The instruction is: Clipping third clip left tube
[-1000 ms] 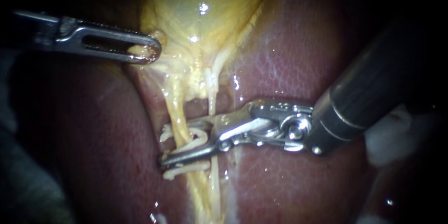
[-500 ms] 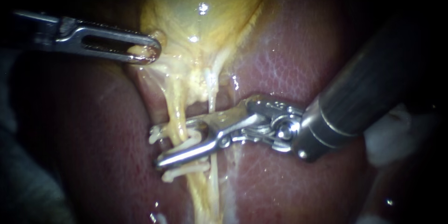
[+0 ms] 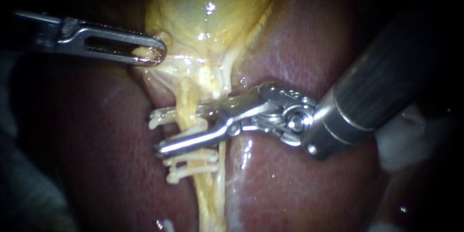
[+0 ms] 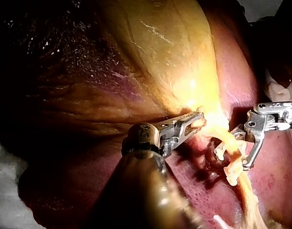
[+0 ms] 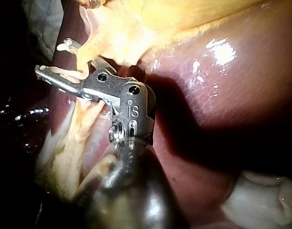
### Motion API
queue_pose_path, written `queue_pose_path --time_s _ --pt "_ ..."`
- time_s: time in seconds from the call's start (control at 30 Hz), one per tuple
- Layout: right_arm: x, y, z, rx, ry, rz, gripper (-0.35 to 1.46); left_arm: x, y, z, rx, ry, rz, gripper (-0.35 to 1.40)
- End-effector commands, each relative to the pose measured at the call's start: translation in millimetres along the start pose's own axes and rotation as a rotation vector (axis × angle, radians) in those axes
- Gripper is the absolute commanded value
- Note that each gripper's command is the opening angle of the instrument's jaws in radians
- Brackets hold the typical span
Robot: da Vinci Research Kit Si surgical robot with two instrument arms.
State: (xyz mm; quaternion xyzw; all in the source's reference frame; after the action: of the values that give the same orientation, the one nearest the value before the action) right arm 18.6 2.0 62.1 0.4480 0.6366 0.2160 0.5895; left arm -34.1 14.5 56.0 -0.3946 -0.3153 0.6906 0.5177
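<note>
L instrument (image 3: 153,55) pincer grips gallbladder (image 3: 208,14) to stretch left tube (image 3: 186,99); R instrument (image 3: 157,131) pincer open astride it, just above two clips (image 3: 193,156).

Your left instrument (image 3: 153,54): the shaft fades into darkness at the left edge of the endoscope view. Your right instrument (image 3: 158,130): the shaft is cut off at the upper right. The gallbladder (image 3: 208,0) runs off the top edge. The left tube (image 3: 186,104) is covered where it crosses between the right instrument's parted jaws, so contact there cannot be confirmed. A pale lump (image 3: 401,140) at the right edge is blurred and cannot be identified.
</note>
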Motion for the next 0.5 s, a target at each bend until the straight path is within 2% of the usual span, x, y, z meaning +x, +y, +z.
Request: queue_pose_path --time_s 0.03,0.17,0.5 --pt "0.0 -0.1 -0.1 0.000 0.000 0.002 0.44 0.0 0.0 0.0 0.001 0.000 0.000 -0.35" --pt "0.0 -0.3 -0.3 0.002 0.000 0.002 0.37 0.0 0.0 0.0 0.001 0.000 0.000 -0.35" --pt "-0.1 -0.7 -0.8 0.005 -0.002 0.003 0.03 0.0 0.0 0.0 0.001 0.000 0.000 -0.35"
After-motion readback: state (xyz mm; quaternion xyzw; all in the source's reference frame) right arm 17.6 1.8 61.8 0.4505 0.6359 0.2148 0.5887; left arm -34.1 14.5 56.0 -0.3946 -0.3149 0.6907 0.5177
